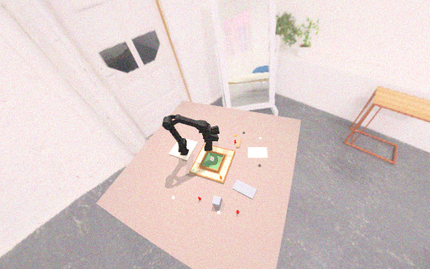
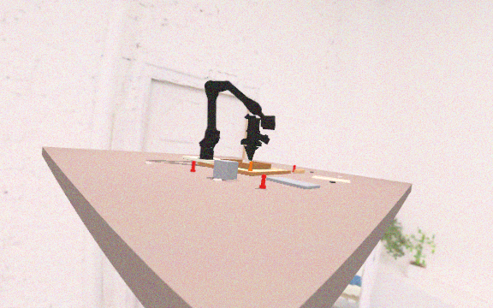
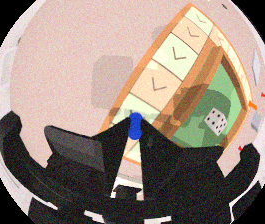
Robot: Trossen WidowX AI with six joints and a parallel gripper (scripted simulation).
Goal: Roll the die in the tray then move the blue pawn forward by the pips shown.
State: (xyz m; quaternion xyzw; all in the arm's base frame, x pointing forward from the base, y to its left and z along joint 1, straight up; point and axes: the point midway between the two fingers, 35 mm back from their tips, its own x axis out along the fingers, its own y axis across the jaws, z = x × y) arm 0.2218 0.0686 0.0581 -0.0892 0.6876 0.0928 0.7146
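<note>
Wrist view: gripper (image 1: 208,149) (image 2: 250,159) (image 3: 135,121) pinching blue pawn (image 3: 135,126) above board (image 1: 196,172) (image 2: 272,173) (image 3: 158,84); die (image 1: 212,158) (image 3: 216,121) inside board's green tray (image 1: 219,164) (image 3: 192,139).

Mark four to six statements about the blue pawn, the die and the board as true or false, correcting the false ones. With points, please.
1. The small blue pawn (image 3: 135,126) is held between the black fingers (image 1: 208,149) (image 2: 251,159). True.
2. The white die with black pips (image 1: 212,158) (image 3: 216,121) lies on the table outside the tray. False: it lies on the green floor of the wooden-walled tray (image 1: 219,171) (image 3: 210,65).
3. The upright orange pawn (image 1: 220,177) (image 2: 250,166) (image 3: 253,105) is by the grey cube (image 1: 216,202) (image 2: 225,169), off the board. False: it stands on the square board's track (image 1: 207,175) (image 3: 158,82).
4. Arrows mark several track squares. True.
</note>
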